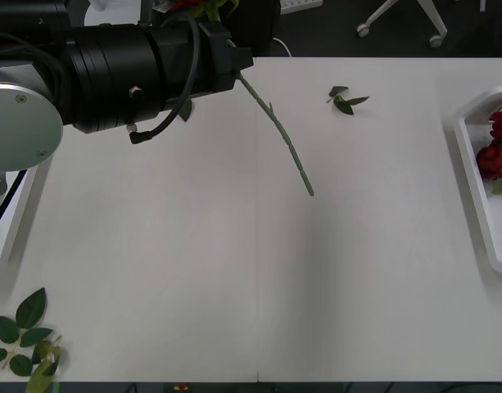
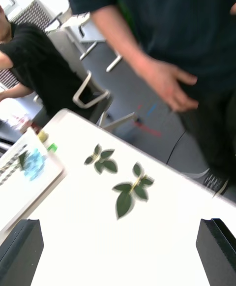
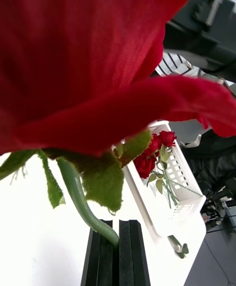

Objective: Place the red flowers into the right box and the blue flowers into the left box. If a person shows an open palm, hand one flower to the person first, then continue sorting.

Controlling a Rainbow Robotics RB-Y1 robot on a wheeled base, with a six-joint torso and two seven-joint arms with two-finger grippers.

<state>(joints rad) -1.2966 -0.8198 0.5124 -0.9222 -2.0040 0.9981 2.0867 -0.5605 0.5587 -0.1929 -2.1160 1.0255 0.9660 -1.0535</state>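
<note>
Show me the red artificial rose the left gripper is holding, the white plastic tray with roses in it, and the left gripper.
Red artificial rose (image 3: 88, 45): left wrist view, petals.
White plastic tray (image 3: 189, 195): left wrist view, slotted wall.
Left gripper (image 3: 118, 246): left wrist view, fingertips shut on stem.

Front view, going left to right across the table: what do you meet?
Leaf sprig at the near corner → left arm → rose stem trailing from it → small loose leaf sprig → white tray holding red roses.

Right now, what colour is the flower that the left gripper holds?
Deep red, a rose on a green stem, pinched in the left gripper; the left wrist view shows it best.
</note>
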